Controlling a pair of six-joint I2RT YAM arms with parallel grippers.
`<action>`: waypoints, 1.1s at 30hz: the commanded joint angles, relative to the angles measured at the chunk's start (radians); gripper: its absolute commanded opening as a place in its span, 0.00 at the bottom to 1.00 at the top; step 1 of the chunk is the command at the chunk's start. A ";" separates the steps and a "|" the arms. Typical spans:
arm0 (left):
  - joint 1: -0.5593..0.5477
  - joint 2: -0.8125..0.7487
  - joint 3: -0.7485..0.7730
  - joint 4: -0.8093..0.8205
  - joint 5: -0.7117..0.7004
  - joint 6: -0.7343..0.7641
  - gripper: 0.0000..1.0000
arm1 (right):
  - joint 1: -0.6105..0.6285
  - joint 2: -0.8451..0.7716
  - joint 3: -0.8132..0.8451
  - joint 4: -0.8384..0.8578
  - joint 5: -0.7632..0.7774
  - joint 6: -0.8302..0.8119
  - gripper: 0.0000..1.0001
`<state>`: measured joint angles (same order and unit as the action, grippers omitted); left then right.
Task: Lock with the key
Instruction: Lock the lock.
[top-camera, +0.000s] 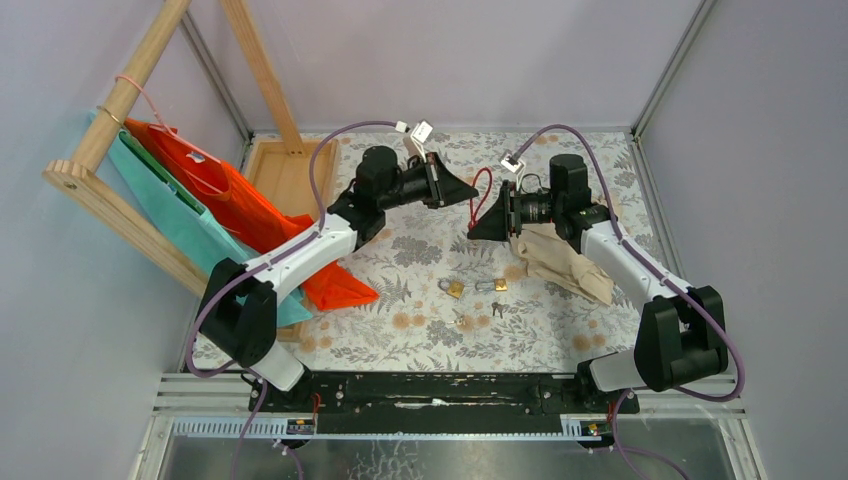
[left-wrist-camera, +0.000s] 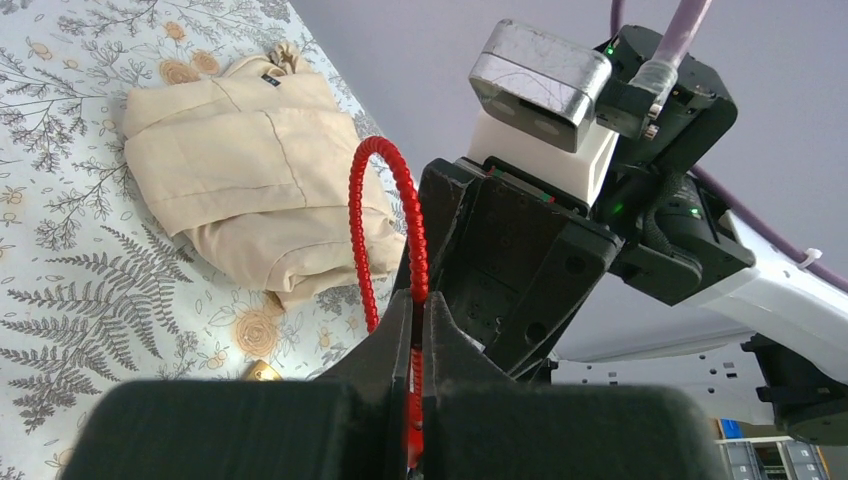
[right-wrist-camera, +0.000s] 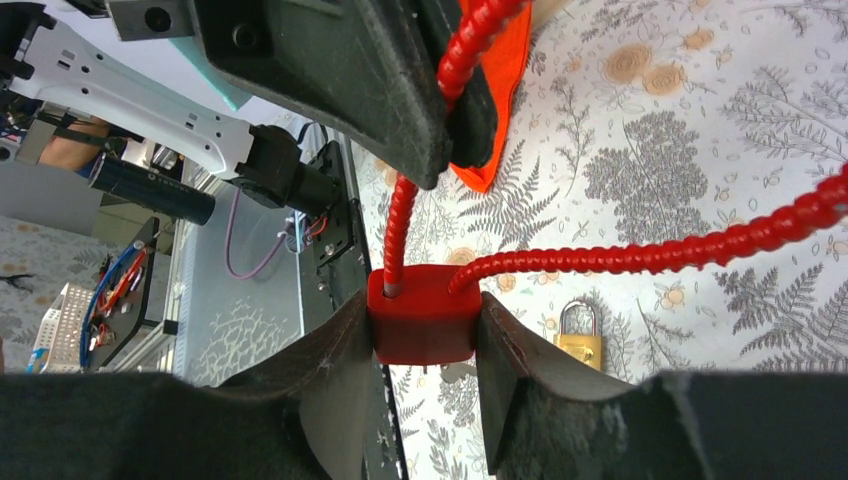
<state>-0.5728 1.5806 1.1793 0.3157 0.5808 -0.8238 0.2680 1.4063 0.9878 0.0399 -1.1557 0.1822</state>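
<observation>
1. The lock is up in the air over the middle of the table, between the two arms, not lying on it.
2. The right gripper is partly closed, with the red body squeezed squarely between its two pads.
3. The left gripper is closed tight, pinching the red cable partway along its loop. The cable arches up and over between the two grippers.
4. Both cable ends sit at the top of the body. I cannot tell whether the second end is fully pushed home.
5. The body looks small, light, rigid and smooth-skinned. My guess is it could pivot between the pads if it is pushed off-centre, so grip it on the flat sides, as it is held now.
6. The cable is thin and ribbed, and probably springy. It will likely flex rather than pass on force, so the best hold is close to the end being guided.
7. The keyhole face is not in view.
8. What looks like a key lies on the table near two brass padlocks. It is tiny and flat, so likely fiddly to pinch.
</observation>
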 joint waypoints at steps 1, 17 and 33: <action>-0.051 0.018 -0.052 -0.150 0.044 0.057 0.00 | -0.008 -0.043 0.128 0.060 0.042 -0.074 0.00; -0.084 0.036 -0.070 -0.169 -0.001 0.094 0.00 | -0.010 -0.035 0.163 -0.018 0.150 -0.123 0.00; -0.053 0.034 0.015 -0.219 -0.040 0.129 0.29 | 0.029 -0.054 0.095 -0.094 0.218 -0.248 0.00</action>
<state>-0.6216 1.5963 1.1671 0.1577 0.5335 -0.7261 0.2771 1.4010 1.0374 -0.1226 -0.9360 -0.0162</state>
